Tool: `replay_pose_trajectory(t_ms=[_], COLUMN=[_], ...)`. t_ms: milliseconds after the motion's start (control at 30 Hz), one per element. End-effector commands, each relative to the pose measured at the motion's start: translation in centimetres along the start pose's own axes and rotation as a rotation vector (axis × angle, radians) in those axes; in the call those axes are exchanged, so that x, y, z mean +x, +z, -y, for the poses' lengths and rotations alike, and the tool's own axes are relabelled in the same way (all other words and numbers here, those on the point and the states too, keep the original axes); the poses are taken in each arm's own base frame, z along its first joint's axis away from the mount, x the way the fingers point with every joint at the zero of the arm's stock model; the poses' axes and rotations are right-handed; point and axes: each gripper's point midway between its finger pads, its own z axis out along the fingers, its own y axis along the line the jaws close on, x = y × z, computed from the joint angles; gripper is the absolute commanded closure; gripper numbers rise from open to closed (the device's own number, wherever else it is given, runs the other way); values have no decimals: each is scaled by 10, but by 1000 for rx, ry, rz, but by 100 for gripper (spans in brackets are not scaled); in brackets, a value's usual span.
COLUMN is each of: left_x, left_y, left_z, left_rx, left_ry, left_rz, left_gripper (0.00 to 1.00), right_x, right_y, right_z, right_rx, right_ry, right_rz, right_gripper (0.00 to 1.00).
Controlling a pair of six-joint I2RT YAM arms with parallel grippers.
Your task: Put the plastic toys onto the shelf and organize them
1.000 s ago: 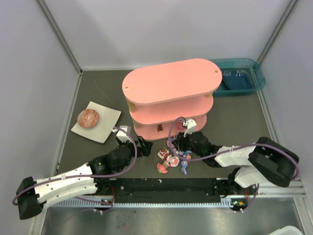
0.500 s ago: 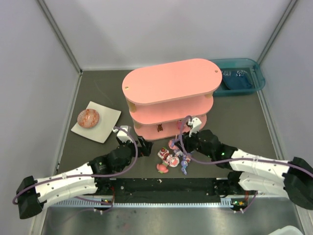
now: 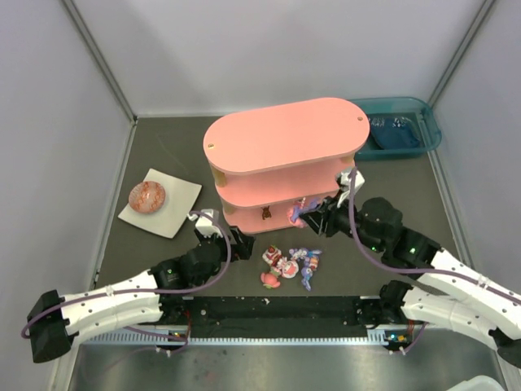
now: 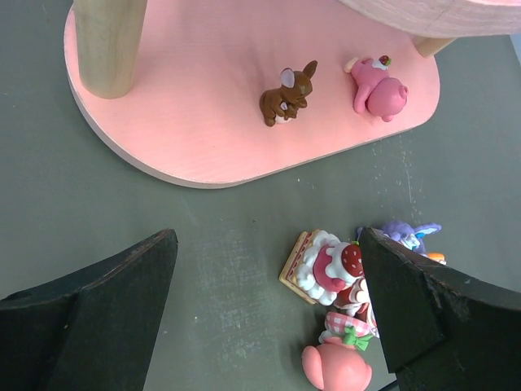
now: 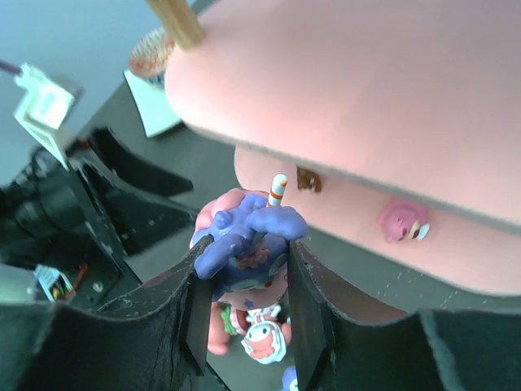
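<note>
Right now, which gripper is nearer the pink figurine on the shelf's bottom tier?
Left. The right gripper, shut on a purple toy, hangs well above the pink figurine; the left gripper is open over the table in front of the shelf, nearer.

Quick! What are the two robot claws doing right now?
Left gripper: open, holding nothing.
Right gripper: closed on a small glossy purple-blue plastic figurine.

Pink shelf [image 3: 281, 134], teal bin [image 3: 431, 122], red-speckled ball [image 3: 147, 195] on white plate [image 3: 181, 205], purple toy [image 5: 244, 244], brown bunny [image 4: 286, 94]
</note>
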Motion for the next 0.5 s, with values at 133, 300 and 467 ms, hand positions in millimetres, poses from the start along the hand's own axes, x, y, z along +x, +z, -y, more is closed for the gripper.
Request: replay_pose_trajectory(t_ms=[133,300,467], left_x=[-9,-4,-3], left_y=[-2,-5,-9], left_z=[5,-5,-9], left_rx=[13,-5,4], left_ry=[-46,-40,-43], left_rz=[37,27,33], left_gripper=[1,1,1], right_x=[-57,-71,-88], right_y=[13,24,33], right_z=[-12,-28,-30], right_rx=[121,211,306], right_ry=[-25,2,49], right_rz=[93,220,347], right_gripper=[100,100,100])
